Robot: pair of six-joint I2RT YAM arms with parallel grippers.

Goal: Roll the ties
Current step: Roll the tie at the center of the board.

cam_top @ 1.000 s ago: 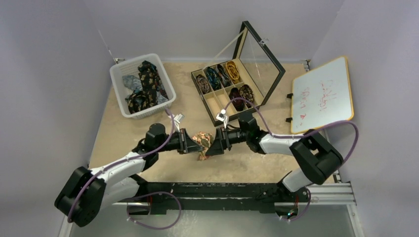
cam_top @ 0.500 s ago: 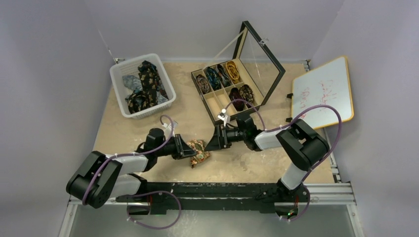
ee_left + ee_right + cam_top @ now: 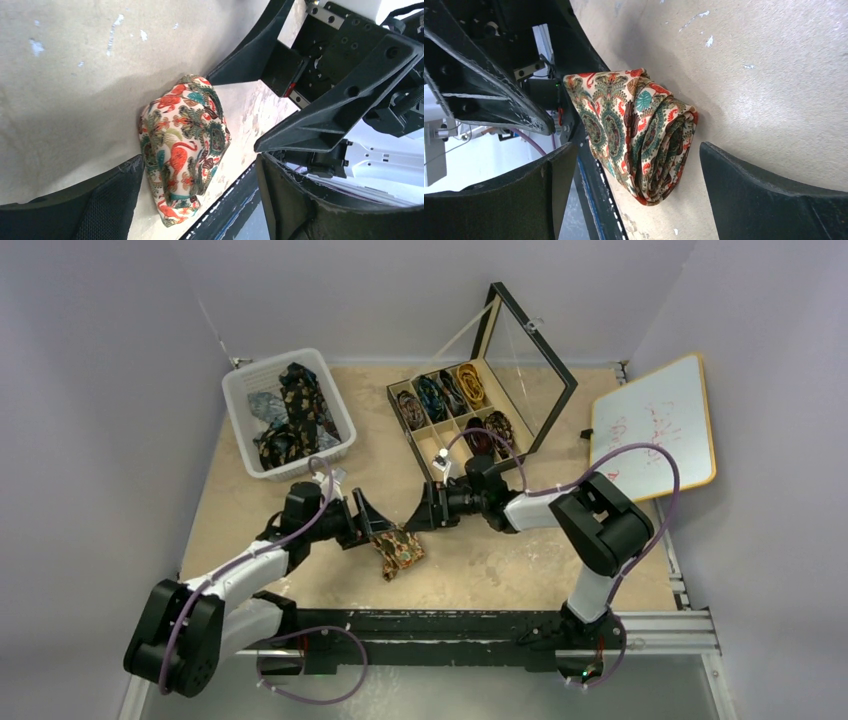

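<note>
Basket: left of the box, at the back of the desk; loose ties are heaped inside it, not yet wound.

Left tool: in front of the box and to its left, low over the desk. Its jaws are spread and grip nothing. In the left wrist view the roll lies between them, close to one finger, but I cannot tell whether they touch.

Rolled tie: on the desk in front of the box's left corner, nearer the arms than the box. It is tan-orange with red and teal figures, wound into a squat bundle with the broad end wrapped over the outside.

Handling: light, soft and probably slippery cloth. The windings look loose, so I judge the roll would spring open if lifted by the outer flap alone. The better hold is across the whole bundle, with pads on its two flat faces trapping the flap against the layers, and only a gentle squeeze.

Right tool: just in front of the box, facing the left one. Its jaws are also spread and hold nothing, and the roll lies apart from both fingers.

Box: lid open, with coils sitting in its compartments. The left front cells appear unfilled, so they are a likely place for the roll.

Whiteboard: right of the box, leaning at the desk's edge.
</note>
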